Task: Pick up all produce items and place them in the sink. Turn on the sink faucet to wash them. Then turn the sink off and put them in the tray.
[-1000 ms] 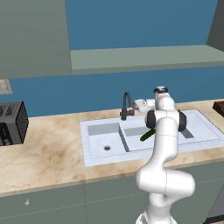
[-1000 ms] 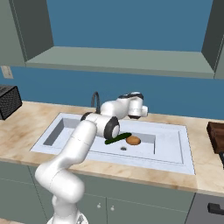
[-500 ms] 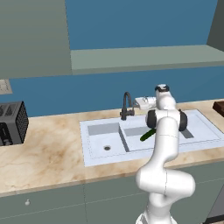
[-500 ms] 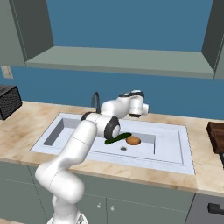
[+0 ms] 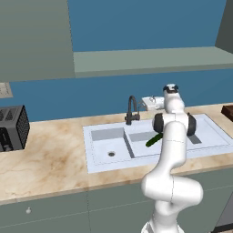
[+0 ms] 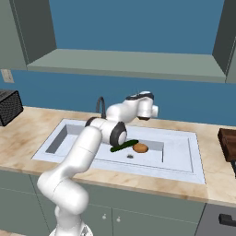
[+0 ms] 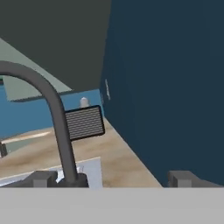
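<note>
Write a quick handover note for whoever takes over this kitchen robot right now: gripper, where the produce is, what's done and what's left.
Gripper: open, empty, raised beside the faucet.
Cucumber and potato: lying together in the sink's larger basin near the drain.
Tray: on the counter past the sink's far end.
Done: both produce items are in the sink.
Left: turn the faucet on, wash, turn it off, move both to the tray.

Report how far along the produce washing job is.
Done: the cucumber and potato lie in the larger basin of the sink. In hand: the open gripper is up by the black faucet, holding nothing, moving up and away from its lever. Left: running the water, shutting it off, then moving both items to the tray at the counter's right end.
</note>
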Controlling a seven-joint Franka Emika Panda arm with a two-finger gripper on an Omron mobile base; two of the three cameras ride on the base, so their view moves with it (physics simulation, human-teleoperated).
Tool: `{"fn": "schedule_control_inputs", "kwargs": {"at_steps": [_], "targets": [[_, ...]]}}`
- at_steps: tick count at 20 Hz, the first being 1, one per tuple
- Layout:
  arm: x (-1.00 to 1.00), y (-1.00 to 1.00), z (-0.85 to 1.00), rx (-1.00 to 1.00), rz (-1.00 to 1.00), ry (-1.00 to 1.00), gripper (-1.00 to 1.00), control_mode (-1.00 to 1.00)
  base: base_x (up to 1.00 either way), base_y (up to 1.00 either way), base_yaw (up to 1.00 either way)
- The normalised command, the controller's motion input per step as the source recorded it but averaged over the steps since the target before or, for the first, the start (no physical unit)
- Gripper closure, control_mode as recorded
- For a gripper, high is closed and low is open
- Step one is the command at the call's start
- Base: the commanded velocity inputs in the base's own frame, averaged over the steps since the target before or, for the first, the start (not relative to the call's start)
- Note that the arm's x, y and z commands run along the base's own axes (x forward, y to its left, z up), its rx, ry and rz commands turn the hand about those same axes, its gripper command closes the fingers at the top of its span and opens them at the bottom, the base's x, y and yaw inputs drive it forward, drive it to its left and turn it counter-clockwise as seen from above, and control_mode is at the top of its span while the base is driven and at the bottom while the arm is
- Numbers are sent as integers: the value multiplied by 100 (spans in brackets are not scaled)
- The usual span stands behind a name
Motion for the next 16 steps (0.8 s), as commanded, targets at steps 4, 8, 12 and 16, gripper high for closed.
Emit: {"fn": "schedule_control_inputs", "kwargs": {"at_steps": [4, 8, 12, 16], "targets": [[2, -15, 57, -2, 1, -7, -100, -100, 0, 0, 0], [-10, -16, 27, -1, 0, -9, -100, -100, 0, 0, 0], [-56, -18, 0, 0, 0, -14, -100, -100, 0, 0, 0], [-68, -7, 3, 0, -1, -14, -100, -100, 0, 0, 0]]}}
